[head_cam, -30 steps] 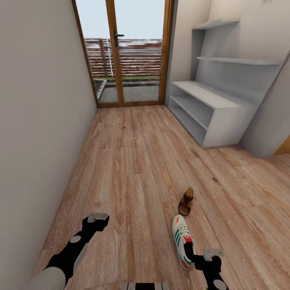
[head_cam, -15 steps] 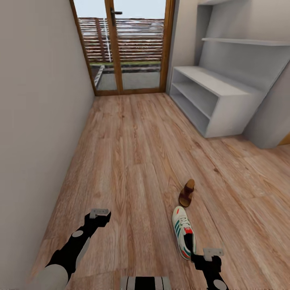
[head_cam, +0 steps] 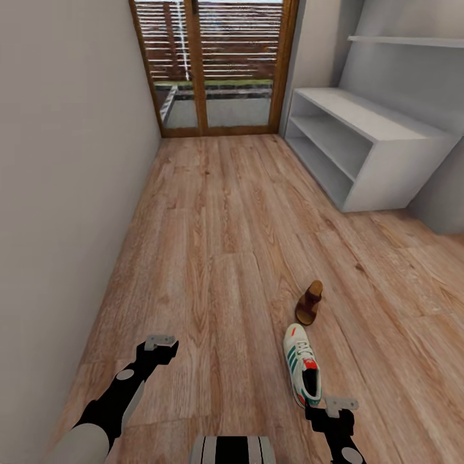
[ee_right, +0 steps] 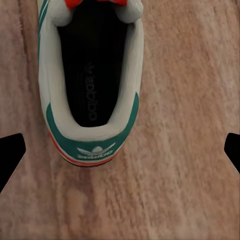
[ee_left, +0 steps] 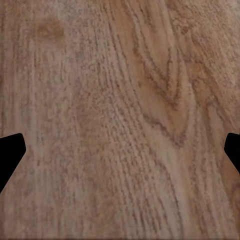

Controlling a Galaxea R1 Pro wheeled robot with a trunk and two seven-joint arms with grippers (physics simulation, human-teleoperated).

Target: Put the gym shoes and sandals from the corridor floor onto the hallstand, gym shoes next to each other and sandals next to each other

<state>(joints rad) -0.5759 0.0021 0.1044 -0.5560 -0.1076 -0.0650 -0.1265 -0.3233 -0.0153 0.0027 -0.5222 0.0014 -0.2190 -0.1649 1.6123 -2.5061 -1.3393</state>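
Floor [head_cam: 219, 212] holds one gym shoe [head_cam: 302, 373] and one sandal [head_cam: 310, 303].

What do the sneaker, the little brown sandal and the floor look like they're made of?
Sneaker: seemingly white leather or synthetic, matte, with green stripes and heel patch. Sandal: brown, leather-like, too small to be sure. Floor: wood-look planks with visible grain and seams.

floor [head_cam: 212, 212]: open ahead | blockers: gym shoe [head_cam: 303, 374], sandal [head_cam: 310, 303] right; wall [head_cam: 64, 161] left
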